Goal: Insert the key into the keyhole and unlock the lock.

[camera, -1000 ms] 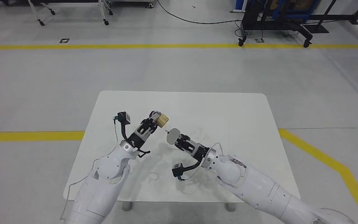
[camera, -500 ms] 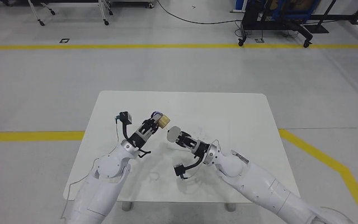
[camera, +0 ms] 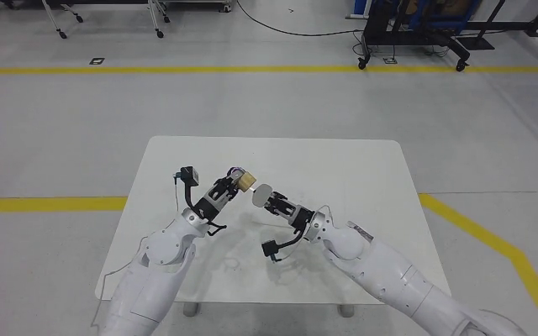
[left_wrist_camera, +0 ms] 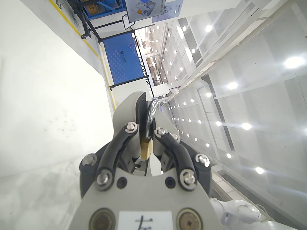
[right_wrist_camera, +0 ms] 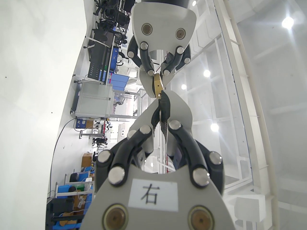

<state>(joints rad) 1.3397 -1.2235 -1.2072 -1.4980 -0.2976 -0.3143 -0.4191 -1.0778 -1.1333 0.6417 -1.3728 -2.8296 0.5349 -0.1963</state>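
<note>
Above the middle of the white rectangular desk, the two arms meet tip to tip. The left gripper is closed on a small brass padlock with a silver shackle and holds it in the air off the desk. The right gripper sits just beside it, pointing at the lock.

From above, the padlock is a small gold block at the end of the left gripper, and the key shows only as a thin sliver at the tip of the right gripper. The left wrist view adds detail. The left gripper has its fingers pressed together on the curved shackle, and the brass padlock body sticks out on their far side, toward the right gripper. The desk lies off to one side.

The right wrist view shows the right gripper nearly closed, its black pads pinching a thin flat silver metal key seen edge-on. Its fingertips stop just short of the near end of the brass padlock, which the left gripper holds opposite. The key's tip is hidden, so whether it has entered the keyhole cannot be told.
</note>
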